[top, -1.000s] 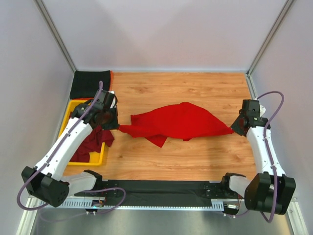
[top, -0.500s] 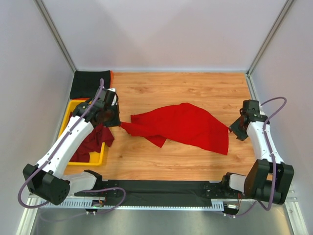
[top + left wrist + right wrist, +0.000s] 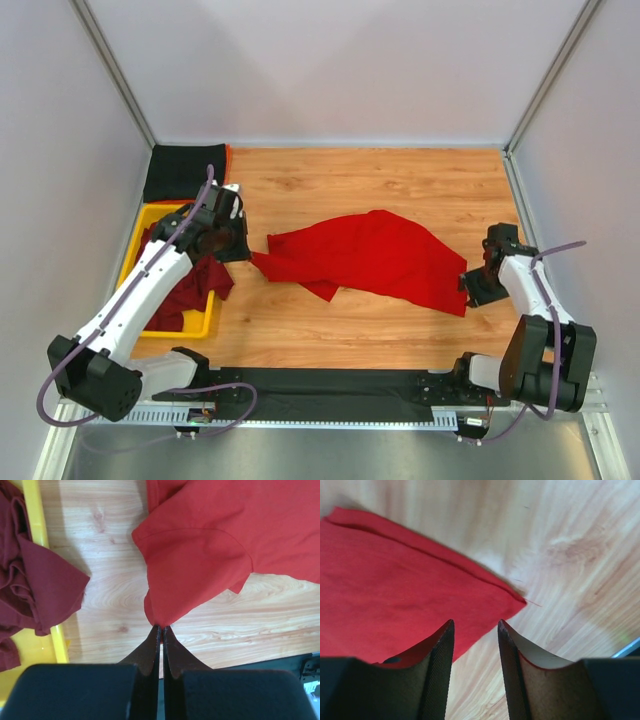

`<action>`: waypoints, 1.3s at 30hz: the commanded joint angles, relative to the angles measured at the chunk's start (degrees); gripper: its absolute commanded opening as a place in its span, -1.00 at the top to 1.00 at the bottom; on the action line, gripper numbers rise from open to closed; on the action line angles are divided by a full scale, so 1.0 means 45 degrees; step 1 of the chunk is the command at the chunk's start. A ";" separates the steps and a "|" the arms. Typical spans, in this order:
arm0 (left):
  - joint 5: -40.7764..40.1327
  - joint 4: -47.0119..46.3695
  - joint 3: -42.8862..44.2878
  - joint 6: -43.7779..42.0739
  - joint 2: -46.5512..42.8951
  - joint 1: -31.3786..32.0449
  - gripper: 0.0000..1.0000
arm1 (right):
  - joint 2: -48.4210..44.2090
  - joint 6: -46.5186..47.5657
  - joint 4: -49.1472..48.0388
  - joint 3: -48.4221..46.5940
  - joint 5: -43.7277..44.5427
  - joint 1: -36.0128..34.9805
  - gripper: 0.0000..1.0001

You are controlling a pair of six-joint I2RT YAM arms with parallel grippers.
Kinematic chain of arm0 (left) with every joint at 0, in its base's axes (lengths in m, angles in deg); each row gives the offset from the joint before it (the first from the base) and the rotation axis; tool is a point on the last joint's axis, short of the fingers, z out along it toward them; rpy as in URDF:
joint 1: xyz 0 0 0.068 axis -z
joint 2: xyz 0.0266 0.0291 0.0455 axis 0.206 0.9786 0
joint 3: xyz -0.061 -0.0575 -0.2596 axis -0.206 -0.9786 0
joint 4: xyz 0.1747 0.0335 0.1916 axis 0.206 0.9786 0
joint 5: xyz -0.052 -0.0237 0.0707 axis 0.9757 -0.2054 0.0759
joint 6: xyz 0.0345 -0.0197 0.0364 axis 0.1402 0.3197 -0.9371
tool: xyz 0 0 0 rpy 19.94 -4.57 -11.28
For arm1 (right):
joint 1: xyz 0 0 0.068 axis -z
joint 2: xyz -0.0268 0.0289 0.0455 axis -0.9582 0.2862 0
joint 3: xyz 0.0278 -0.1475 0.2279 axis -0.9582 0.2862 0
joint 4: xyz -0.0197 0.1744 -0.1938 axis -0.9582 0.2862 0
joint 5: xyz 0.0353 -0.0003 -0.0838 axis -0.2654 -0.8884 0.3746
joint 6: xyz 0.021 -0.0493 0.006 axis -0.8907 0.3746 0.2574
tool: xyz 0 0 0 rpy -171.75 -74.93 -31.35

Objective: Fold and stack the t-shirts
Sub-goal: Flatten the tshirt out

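Note:
A bright red t-shirt (image 3: 370, 258) lies crumpled on the wooden table, spread from left to lower right. My left gripper (image 3: 248, 256) is shut on the shirt's left tip; in the left wrist view the cloth (image 3: 200, 565) hangs from the closed fingertips (image 3: 162, 628). My right gripper (image 3: 470, 292) is open and empty beside the shirt's lower right corner (image 3: 395, 580), which lies flat just ahead of the fingers. Dark maroon t-shirts (image 3: 190, 290) are piled in the yellow tray (image 3: 203, 322). A black folded t-shirt (image 3: 185, 170) lies at the back left.
The yellow tray stands along the left wall; its rim shows in the left wrist view (image 3: 37, 525) with maroon cloth (image 3: 30, 585) spilling over it. Grey walls enclose the table. A black rail (image 3: 330, 385) runs along the near edge.
My right gripper has let go of the shirt's right corner, which dropped flat onto the table, and has moved toward the near edge. The left gripper has held its grip and barely moved.

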 commanded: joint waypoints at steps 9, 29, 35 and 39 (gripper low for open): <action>0.0794 -0.1075 -0.0509 -0.0100 -0.0488 -0.0005 1.00 | -0.0029 -0.1346 -0.1653 0.2042 0.0072 0.0031 0.29; 0.0598 -0.1271 -0.0743 -0.0139 -0.0371 -0.0005 1.00 | -0.0593 -0.1795 -0.0345 0.1827 0.1322 0.0011 0.21; 0.0637 -0.1446 -0.0996 -0.0061 -0.0468 -0.0005 1.00 | -0.0792 -0.2010 -0.0873 0.2609 0.1146 0.0011 0.21; 0.0696 -0.1466 -0.1037 -0.0041 -0.0429 -0.0005 1.00 | -0.0401 -0.2127 -0.1165 0.2687 0.1282 -0.0067 0.21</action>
